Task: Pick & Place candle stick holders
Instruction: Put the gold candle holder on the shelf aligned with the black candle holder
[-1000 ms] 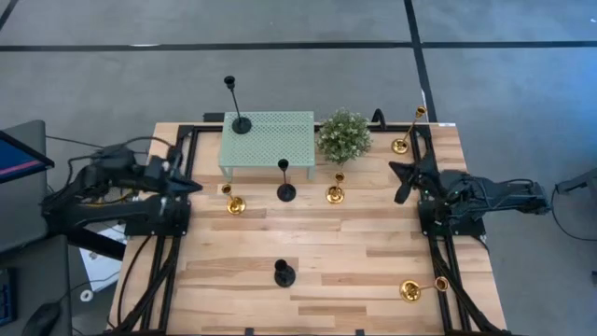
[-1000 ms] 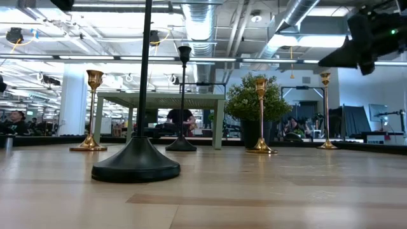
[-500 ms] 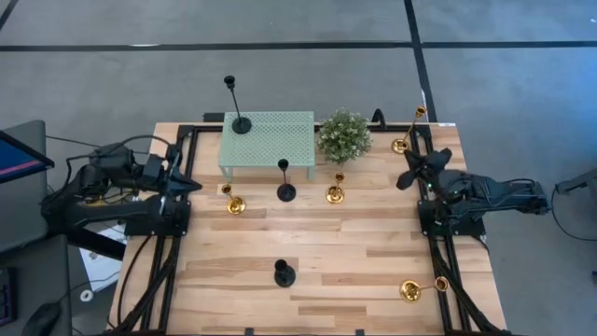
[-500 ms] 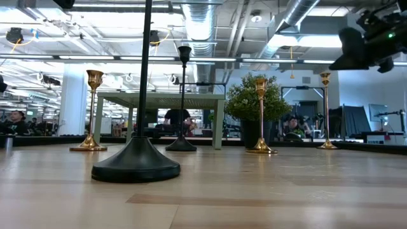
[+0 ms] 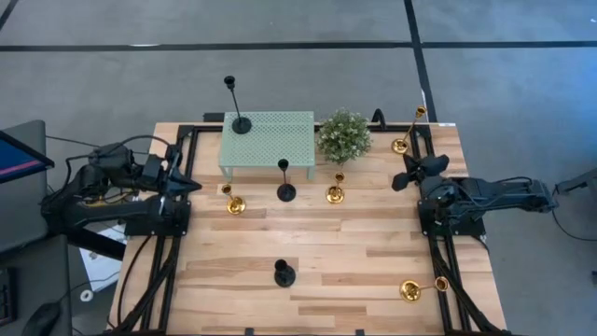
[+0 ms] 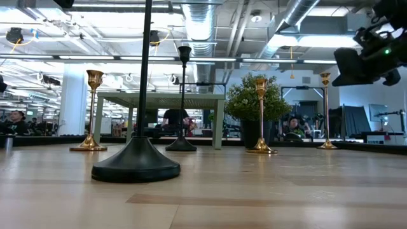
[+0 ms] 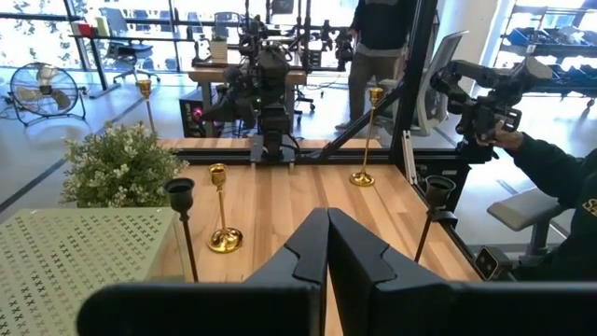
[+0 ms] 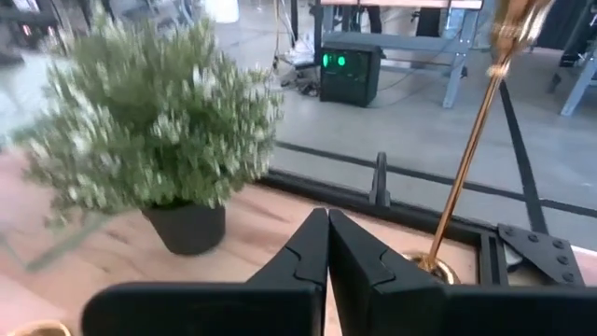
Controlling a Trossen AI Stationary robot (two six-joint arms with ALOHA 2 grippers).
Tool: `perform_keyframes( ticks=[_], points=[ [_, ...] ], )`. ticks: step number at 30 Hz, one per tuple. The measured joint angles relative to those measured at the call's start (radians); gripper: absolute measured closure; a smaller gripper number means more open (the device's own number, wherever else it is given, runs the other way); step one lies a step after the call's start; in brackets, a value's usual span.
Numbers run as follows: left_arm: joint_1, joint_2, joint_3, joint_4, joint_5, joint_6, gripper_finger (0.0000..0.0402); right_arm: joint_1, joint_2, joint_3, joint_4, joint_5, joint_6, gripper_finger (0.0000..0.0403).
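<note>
Seven candle stick holders stand upright on their round bases. One black holder [image 5: 242, 123] is on the mint-green little table [image 5: 280, 140]. Another black one [image 5: 286, 192] stands in front of that table, between two gold ones [image 5: 233, 203] [image 5: 335, 194]. A third black holder [image 5: 284, 273] is near the front edge. Two more gold holders stand at the far right [image 5: 401, 145] and near right [image 5: 410, 290]. My left gripper [image 7: 326, 229] is shut and empty at the table's left edge. My right gripper [image 8: 326, 224] is shut and empty above the right edge, facing the plant and the far-right gold holder [image 8: 471, 159].
A bushy potted plant [image 5: 343, 136] stands right of the little table. Black frame rails [image 5: 177, 233] run along the left and right edges. People and workbenches show in the room beyond. Bare wood lies in the middle [image 5: 345, 252].
My right gripper has sunk a little and turned at the wrist, staying shut. In the low view it has shifted right and downward. No holder has moved.
</note>
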Motion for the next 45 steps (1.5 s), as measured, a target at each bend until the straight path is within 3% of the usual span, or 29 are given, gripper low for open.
perform_keyframes(
  ticks=[5, 16, 20, 27, 32, 38, 45],
  points=[
    [0.000, 0.000, 0.000, 0.000, 0.000, 0.000, 0.0392, -0.030, 0.019, -0.015, 0.033, 0.004, 0.003, 0.0361],
    [0.000, 0.000, 0.000, -0.001, 0.000, 0.000, 0.0392, -0.165, 0.024, -0.015, 0.098, 0.000, 0.003, 0.0157],
    [0.000, 0.000, 0.000, -0.001, 0.000, 0.000, 0.0392, -0.214, 0.024, -0.015, 0.157, -0.030, 0.002, 0.0114],
    [0.000, 0.000, 0.000, -0.002, 0.000, 0.004, 0.0392, -0.286, 0.054, -0.015, 0.182, -0.049, 0.002, 0.0115],
    [0.000, 0.000, 0.000, -0.003, 0.000, 0.023, 0.0392, -0.334, 0.155, -0.015, 0.281, -0.097, -0.008, 0.0121],
    [0.000, 0.000, 0.000, -0.006, 0.000, 0.026, 0.0392, -0.414, 0.257, -0.015, 0.308, -0.061, -0.024, 0.0121],
    [0.000, 0.000, -0.001, -0.006, 0.000, 0.026, 0.0392, -0.523, 0.315, -0.015, 0.418, -0.148, -0.090, 0.0121]
  ],
)
